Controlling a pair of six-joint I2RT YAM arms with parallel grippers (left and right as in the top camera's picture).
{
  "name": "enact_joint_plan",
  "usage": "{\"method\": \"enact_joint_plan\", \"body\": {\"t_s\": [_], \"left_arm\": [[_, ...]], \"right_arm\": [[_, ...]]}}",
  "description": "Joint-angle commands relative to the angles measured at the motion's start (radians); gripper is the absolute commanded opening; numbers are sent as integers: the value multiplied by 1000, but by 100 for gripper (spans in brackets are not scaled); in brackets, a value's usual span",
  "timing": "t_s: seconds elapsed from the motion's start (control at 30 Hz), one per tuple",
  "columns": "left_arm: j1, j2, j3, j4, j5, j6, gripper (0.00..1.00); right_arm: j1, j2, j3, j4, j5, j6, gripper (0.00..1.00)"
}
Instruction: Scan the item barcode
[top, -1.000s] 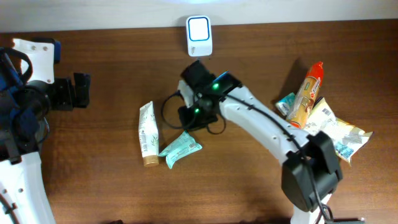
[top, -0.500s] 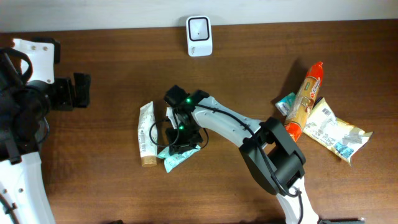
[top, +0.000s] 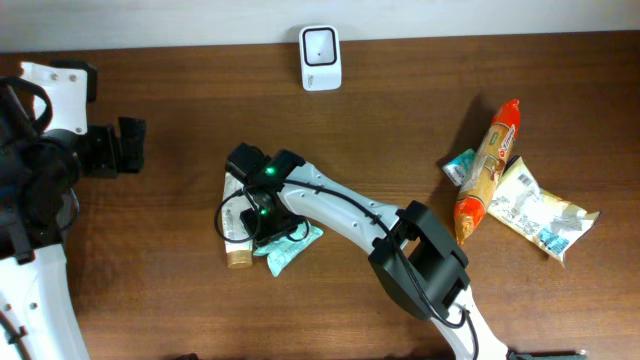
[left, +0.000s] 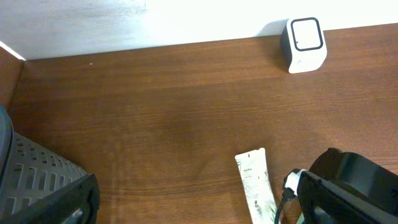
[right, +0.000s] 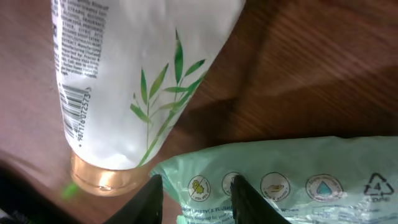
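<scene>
Evidently pre-grasp: right gripper (right: 198, 196), jaws narrowly parted, over the mint-green plastic packet (right: 298, 180); next, close and lift; left gripper (top: 130, 147) jaws wide.

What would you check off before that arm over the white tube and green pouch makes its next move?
1. Right end effector open: ok, fingers apart.
2. Which item it is going for: cannot tell; it sits over both the white tube and the green pouch.
3. Tube's barcode showing: ok, it faces up.
4. Scanner uncovered: ok.
5. Left end effector out of the way: ok, open, far to the left.
</scene>
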Motion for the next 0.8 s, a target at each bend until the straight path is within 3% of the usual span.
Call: {"method": "enact_joint_plan", "body": {"t_s": [0.0,0.1,0.17,0.3,0.4,0.57,0.63,0.77], "left_arm": [[3,-6,7,-2,11,16,99],[3,-6,7,-1,11,16,99],[3,-6,7,-1,11,16,99],[3,-6,7,-1,11,16,99],[3,-6,7,-1,11,16,99],[3,-6,7,-1,11,16,99],[3,-6,7,-1,11,16,99],[3,-6,7,-1,11,16,99]], "right_arm": [[-5,16,-14,50,28,16,36],[20,16,-14,75,-1,-44,35],[32,16,-14,61,-6,-53,30],[3,16,-14,-72,-56,-145,23],[-116,16,-13,-256,-48,-276,24],[-379,12,64,-310,6,-309,33],[-418,6,131,-331,-32,-402,37],[-417,19,113,-288,0,-407,40]]}}
